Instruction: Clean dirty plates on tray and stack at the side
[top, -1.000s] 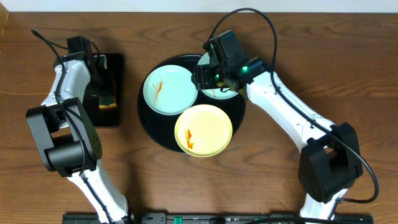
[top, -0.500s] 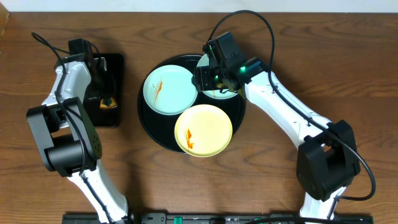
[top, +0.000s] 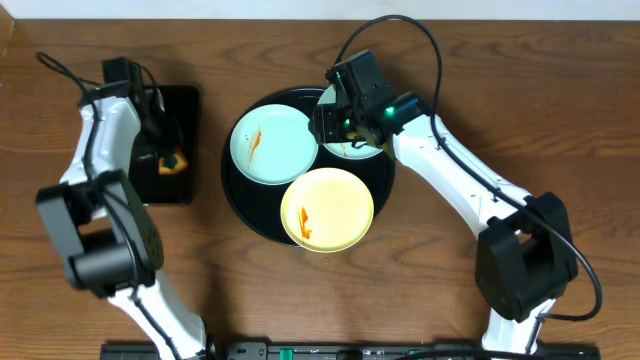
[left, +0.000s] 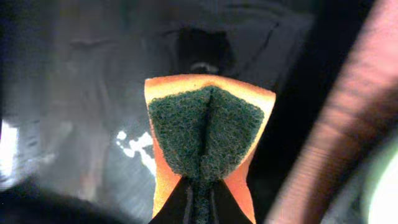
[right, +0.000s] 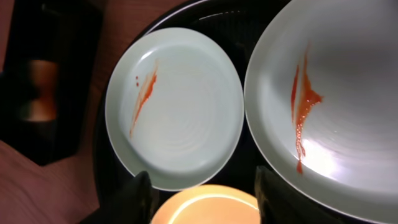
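Observation:
On the round black tray (top: 238, 195) lie three plates. One pale blue-green plate (top: 275, 143) (right: 175, 106) carries an orange smear, and so does the pale yellow plate (top: 327, 209) (right: 205, 208). The second blue-green plate (top: 345, 148) (right: 336, 93), also smeared, lies partly under my right gripper (top: 345, 125) (right: 202, 202). That gripper hovers open over the tray with nothing between its fingers (right: 140, 199). My left gripper (top: 165, 150) (left: 199, 190) is shut on an orange sponge with a green scouring face (top: 173, 160) (left: 205, 130), pinched at its lower edge.
A smaller rectangular black tray (top: 185, 110) (left: 93, 93) lies at the left, under the left gripper and sponge. Brown wooden table (top: 450, 290) surrounds both trays. The right arm's cable loops above the round tray's far right.
The left gripper has shut on the sponge and the left arm has shifted a little to the left. The right gripper has barely moved over the blue-green plate.

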